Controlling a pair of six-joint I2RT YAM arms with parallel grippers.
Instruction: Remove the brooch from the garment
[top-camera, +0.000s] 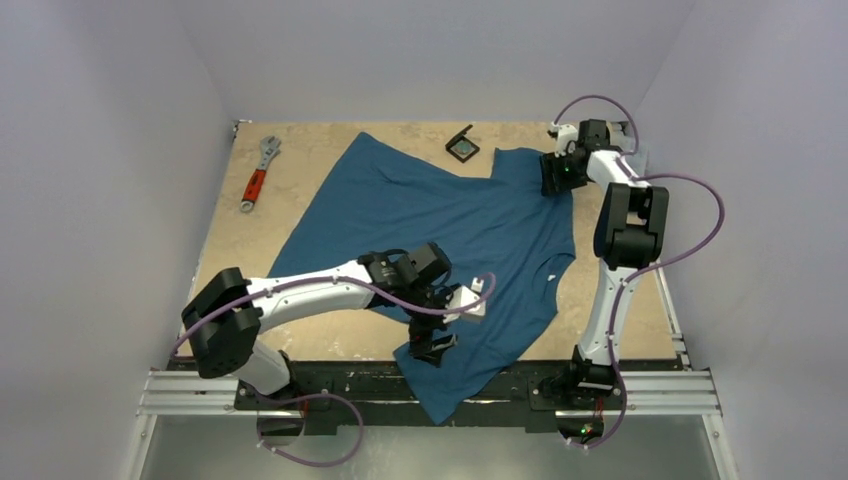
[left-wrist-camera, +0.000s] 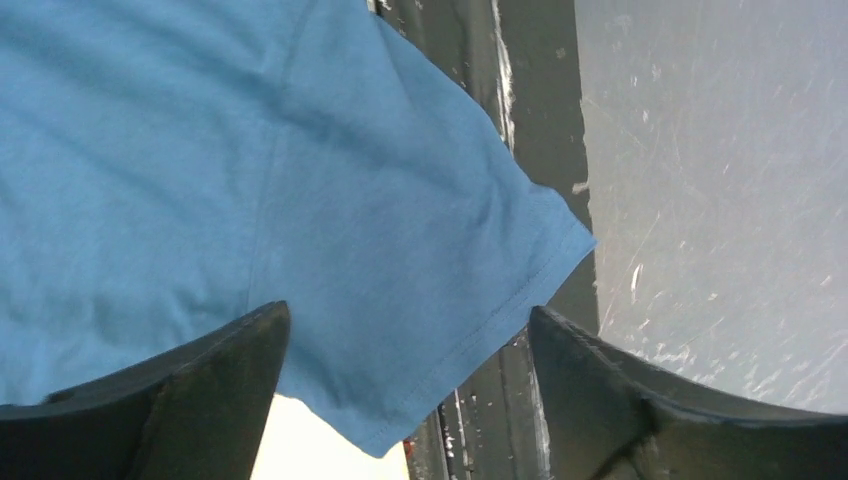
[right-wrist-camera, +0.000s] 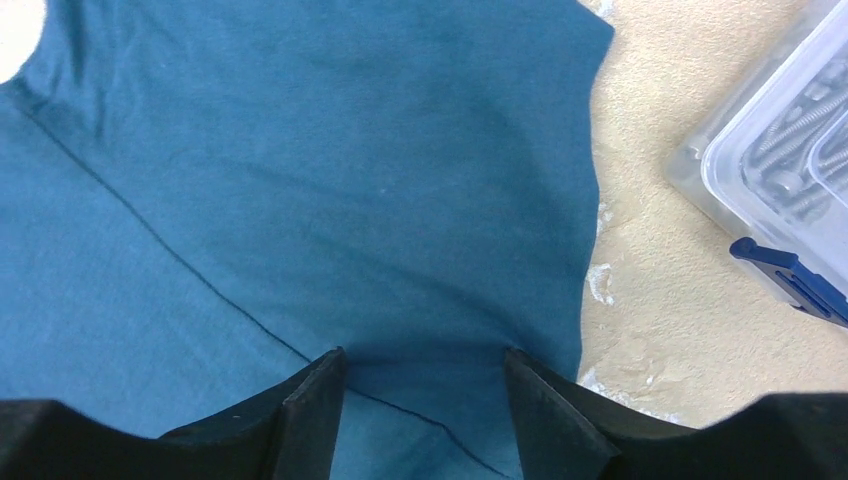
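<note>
The garment (top-camera: 450, 215), a dark teal T-shirt, lies spread across the table, and its near sleeve hangs over the front edge. The brooch does not show in any view. My left gripper (top-camera: 432, 348) is open just above that near sleeve. In the left wrist view the sleeve hem (left-wrist-camera: 480, 330) lies between the wide-apart fingers of the gripper (left-wrist-camera: 408, 312). My right gripper (top-camera: 555, 180) is open at the shirt's far right corner. In the right wrist view its fingertips (right-wrist-camera: 422, 353) rest on or just above the cloth (right-wrist-camera: 300, 150), near the cloth's edge.
A small black square frame (top-camera: 462, 145) lies beyond the shirt's far edge. A red-handled wrench (top-camera: 258, 172) lies at the far left. A clear plastic box of screws (right-wrist-camera: 790, 150) sits close to the right of my right gripper. Dark rails (left-wrist-camera: 530, 100) run along the table's front edge.
</note>
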